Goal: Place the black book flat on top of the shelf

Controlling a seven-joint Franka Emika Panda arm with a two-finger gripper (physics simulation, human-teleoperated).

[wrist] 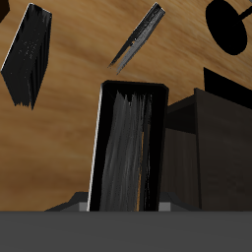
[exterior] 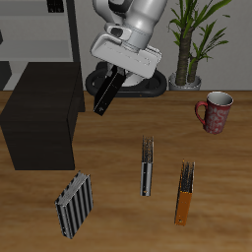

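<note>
One black book (exterior: 105, 92) held aloft; tool (exterior: 111, 71) fingertips hidden.

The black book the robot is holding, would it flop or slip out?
The black book probably stays stiff: it hangs tilted from the gripper without bending. Its smooth cover might slip a little. Laid flat on the shelf, it likely won't tip.

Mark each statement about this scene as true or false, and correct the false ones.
1. The black book is held in the gripper, above the table. True.
2. The black book lies flat on the shelf. False: it hangs tilted in the air beside the shelf.
3. A red mug stands on the table. True.
4. The striped book lies on the shelf. False: it is on the table, near the front edge.
</note>
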